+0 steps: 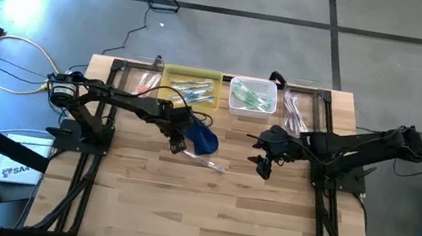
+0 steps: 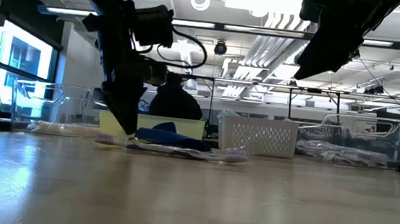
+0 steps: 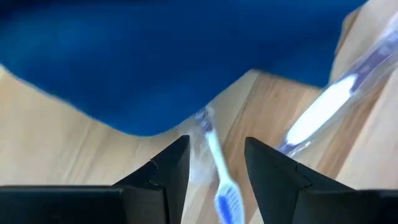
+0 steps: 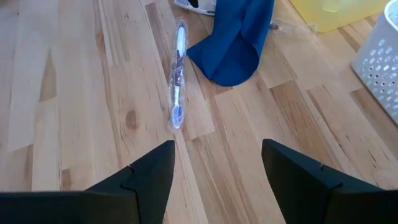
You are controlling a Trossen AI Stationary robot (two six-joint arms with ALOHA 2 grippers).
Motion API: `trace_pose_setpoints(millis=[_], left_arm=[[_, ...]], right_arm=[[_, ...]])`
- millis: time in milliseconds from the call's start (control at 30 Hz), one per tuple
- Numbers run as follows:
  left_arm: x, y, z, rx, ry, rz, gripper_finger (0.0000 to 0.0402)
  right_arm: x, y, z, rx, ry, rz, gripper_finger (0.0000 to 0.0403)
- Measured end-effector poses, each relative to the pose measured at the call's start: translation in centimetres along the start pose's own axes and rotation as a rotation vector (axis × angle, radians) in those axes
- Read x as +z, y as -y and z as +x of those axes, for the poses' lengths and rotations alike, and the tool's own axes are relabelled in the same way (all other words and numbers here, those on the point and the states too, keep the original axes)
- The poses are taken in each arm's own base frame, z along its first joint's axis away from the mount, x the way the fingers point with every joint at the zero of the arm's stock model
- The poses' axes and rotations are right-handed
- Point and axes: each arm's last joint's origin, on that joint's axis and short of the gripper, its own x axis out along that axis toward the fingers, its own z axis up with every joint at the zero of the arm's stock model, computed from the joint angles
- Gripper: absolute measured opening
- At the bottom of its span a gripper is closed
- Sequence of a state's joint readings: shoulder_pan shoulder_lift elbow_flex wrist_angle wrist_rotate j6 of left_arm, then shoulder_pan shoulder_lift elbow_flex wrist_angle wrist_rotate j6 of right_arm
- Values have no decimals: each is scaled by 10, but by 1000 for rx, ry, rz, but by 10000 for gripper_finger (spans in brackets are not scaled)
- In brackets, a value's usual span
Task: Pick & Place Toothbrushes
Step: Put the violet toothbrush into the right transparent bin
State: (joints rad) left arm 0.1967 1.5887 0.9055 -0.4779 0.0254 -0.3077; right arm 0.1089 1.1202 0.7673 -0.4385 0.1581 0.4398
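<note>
A dark blue pouch (image 1: 203, 138) lies on the wooden table just before the bins. My left gripper (image 1: 176, 145) hangs over the pouch's left edge, pointing steeply down, open. A thin toothbrush with blue bristles (image 3: 225, 202) runs from the pouch's edge (image 3: 202, 115) through the gap between the fingers; neither finger meets it. A second toothbrush in a clear wrapper (image 1: 209, 164) (image 4: 178, 74) lies flat on the table beside the pouch, toward the near edge. My right gripper (image 1: 262, 168) (image 4: 217, 152) hovers open to the right of both, well above the table, with nothing between its fingers.
Along the far edge stand a yellow bin (image 1: 190, 86) and a white slotted basket (image 1: 252, 99), both with toothbrushes in them. Clear trays (image 1: 146, 84) (image 1: 295, 112) with more wrapped toothbrushes flank them. Bare wood stretches from the pouch to the near edge (image 1: 204, 225).
</note>
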Motion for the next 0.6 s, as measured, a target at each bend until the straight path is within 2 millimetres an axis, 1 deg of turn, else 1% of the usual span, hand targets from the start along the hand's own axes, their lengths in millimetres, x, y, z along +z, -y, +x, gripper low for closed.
trace_pose_setpoints(millis=[100, 300, 600], left_arm=[[4, 1, -3, -1, 2, 0, 150], [-2, -1, -4, 37, -61, -4, 150], [-2, 0, -4, 15, -69, 13, 150]], right_arm=[[0, 0, 0, 0, 0, 0, 234], [0, 0, 0, 0, 0, 0, 234], [0, 0, 0, 0, 0, 0, 234]])
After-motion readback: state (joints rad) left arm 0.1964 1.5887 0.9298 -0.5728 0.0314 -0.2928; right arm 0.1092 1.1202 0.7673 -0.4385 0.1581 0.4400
